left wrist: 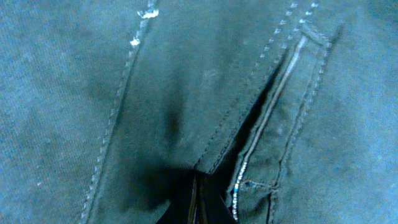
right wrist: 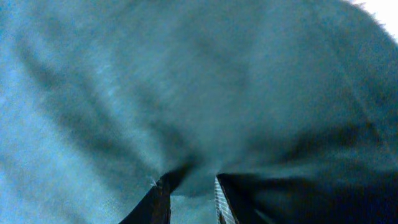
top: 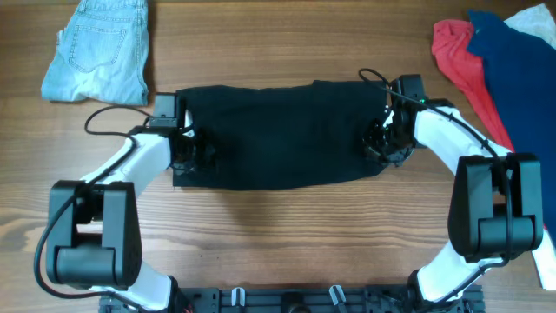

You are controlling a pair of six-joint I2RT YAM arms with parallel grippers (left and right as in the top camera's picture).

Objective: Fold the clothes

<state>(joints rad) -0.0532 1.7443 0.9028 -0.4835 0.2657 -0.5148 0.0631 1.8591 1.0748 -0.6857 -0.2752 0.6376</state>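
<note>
You have the clothes (top: 278, 130), one plain black garment, spread as a wide band across the middle of the wooden surface (top: 287, 235), with an arm at each short end. Your left end effector (top: 193, 155) sits at the garment's 9 o'clock edge. In the left wrist view its tips are nearly together low in the frame, and the cloth puckers down into them beside a stitched pocket seam (left wrist: 280, 106), so it appears to be pinching the fabric. Your right end effector (top: 382, 139) is at the 3 o'clock edge. From the right wrist camera you see two dark fingers (right wrist: 155, 202) a narrow gap apart, with a bunched fold of the black cloth drawn in between them, but it does not have hold of the garment. Around the work, light-blue denim shorts (top: 100, 48) lie at 10 o'clock from the black garment, close to its upper left corner but not touching it. At 2 o'clock, a red garment (top: 459, 61) lies partly under a navy-blue garment (top: 512, 74), with a bit of white cloth (top: 539, 22) at the far corner. That pile lies just beyond the right arm's forearm. A black cable (top: 104, 117) loops off the left arm between the denim and the black garment.
</note>
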